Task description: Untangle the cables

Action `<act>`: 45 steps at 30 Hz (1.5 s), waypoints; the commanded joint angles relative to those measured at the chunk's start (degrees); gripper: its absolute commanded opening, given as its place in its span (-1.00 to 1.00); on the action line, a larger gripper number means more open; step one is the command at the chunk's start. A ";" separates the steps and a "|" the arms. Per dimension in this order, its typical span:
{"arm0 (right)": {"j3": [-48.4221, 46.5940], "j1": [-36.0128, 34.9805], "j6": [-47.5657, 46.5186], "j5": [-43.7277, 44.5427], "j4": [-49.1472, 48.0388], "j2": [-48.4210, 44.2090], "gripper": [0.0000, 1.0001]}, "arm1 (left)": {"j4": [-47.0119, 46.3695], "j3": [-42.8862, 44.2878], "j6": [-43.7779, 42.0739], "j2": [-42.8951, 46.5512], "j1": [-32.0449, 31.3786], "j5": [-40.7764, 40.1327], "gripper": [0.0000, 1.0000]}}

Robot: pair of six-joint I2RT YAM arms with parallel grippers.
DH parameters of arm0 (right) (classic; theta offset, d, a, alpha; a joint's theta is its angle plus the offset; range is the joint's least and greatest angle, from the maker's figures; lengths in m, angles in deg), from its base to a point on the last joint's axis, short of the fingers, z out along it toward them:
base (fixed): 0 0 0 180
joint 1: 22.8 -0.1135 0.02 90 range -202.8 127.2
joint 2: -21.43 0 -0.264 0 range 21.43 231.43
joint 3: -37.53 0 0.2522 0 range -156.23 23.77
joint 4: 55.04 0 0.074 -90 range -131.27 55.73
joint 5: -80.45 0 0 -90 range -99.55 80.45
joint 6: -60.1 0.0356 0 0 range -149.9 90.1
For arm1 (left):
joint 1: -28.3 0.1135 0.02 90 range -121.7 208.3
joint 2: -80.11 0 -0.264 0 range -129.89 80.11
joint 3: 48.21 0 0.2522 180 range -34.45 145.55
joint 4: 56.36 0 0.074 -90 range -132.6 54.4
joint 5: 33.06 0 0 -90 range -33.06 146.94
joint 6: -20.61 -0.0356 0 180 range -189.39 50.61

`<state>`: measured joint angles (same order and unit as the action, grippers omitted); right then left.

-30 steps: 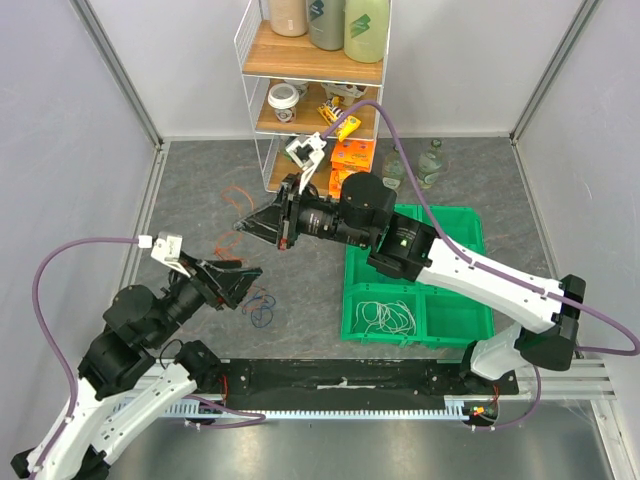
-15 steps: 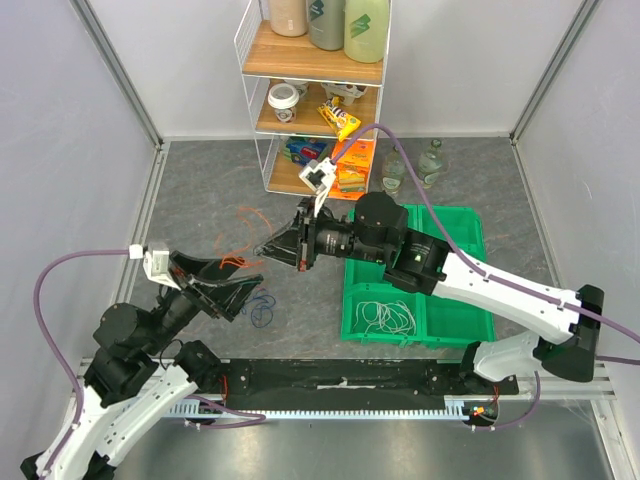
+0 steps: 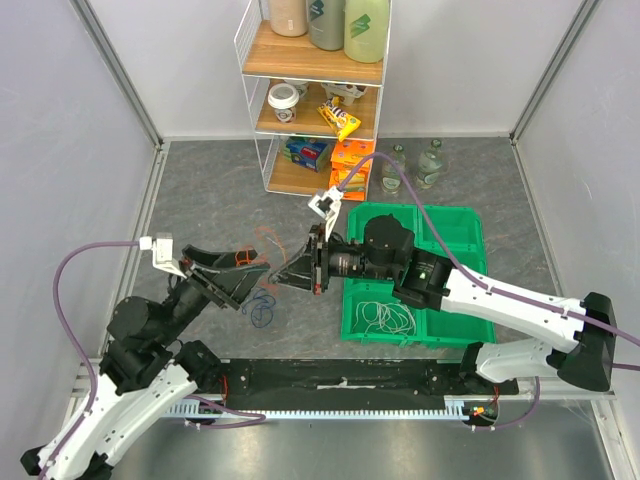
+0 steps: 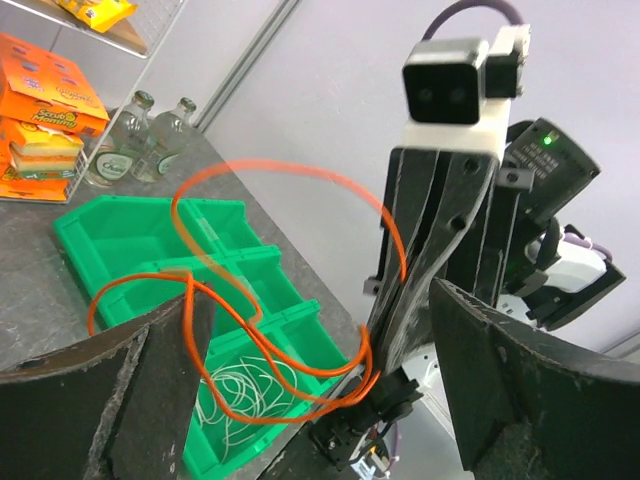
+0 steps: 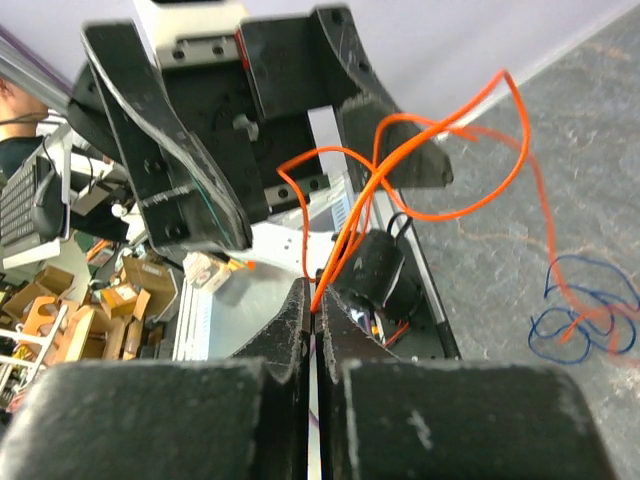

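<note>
Grey table (image 3: 200, 200), green bin (image 3: 470, 213), blue cable (image 3: 262, 313)

A shelf unit (image 3: 310, 95) stands at the back of the table (image 3: 200, 200), in the middle, with two bottles (image 3: 415, 165) on the table just to its right. In front of the bottles, right of centre, sits a tray of compartments (image 3: 452, 232); a loose cable (image 3: 385, 317) lies in its near-left compartment. Left of the tray, the left gripper (image 3: 245, 280) and the right gripper (image 3: 272, 285) face each other, tips near but apart. A looped cable (image 5: 352, 222) rises from between the right gripper's pressed-together fingertips and spreads toward the left gripper's parted fingers, one strand trailing down to a coil (image 3: 262, 312) lying on the table just in front of both.
</note>
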<state>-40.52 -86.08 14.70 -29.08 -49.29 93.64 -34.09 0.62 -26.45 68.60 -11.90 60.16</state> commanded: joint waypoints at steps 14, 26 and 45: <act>1.27 -3.51 -7.24 3.87 9.66 -1.62 -0.93 | -4.12 0.88 1.09 -6.95 0.30 5.39 -0.96; 3.73 -3.51 -16.21 22.51 28.22 -11.54 0.33 | 1.16 6.15 4.53 -18.01 0.22 16.62 -0.97; 10.33 0.09 -33.88 13.23 15.05 -15.08 0.96 | -11.59 12.91 -4.09 -39.28 0.30 38.70 -0.97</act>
<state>-30.79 -88.16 -14.30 -8.38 -28.22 77.07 -41.54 7.85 -25.89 32.80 -11.90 91.92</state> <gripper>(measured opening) 0.979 0.033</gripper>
